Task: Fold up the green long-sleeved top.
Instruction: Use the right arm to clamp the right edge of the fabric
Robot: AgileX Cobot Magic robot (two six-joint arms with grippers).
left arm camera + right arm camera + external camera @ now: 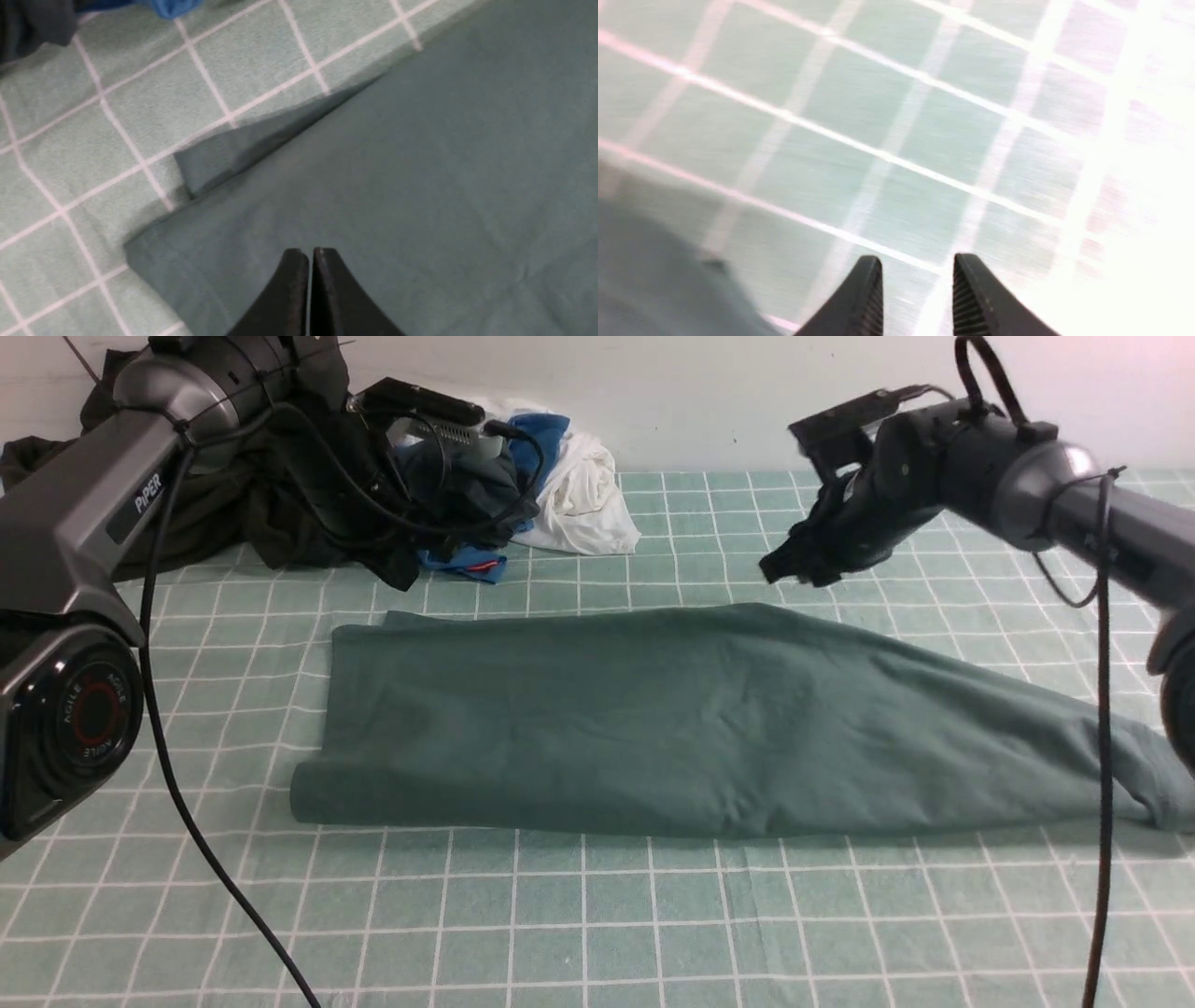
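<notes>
The green long-sleeved top lies folded into a long band across the checked tablecloth, running from left of centre to the right edge of the front view. My left gripper is shut with nothing between its fingers. It hovers over the top near its far left corner, where a lower layer peeks out. In the front view its fingers are lost against dark clothes. My right gripper is open and empty above bare tablecloth, just beyond the top's far edge.
A heap of clothes sits at the back left: dark garments, a white one and a blue one. The left arm's cable hangs over the near left of the tablecloth. A wall closes the back.
</notes>
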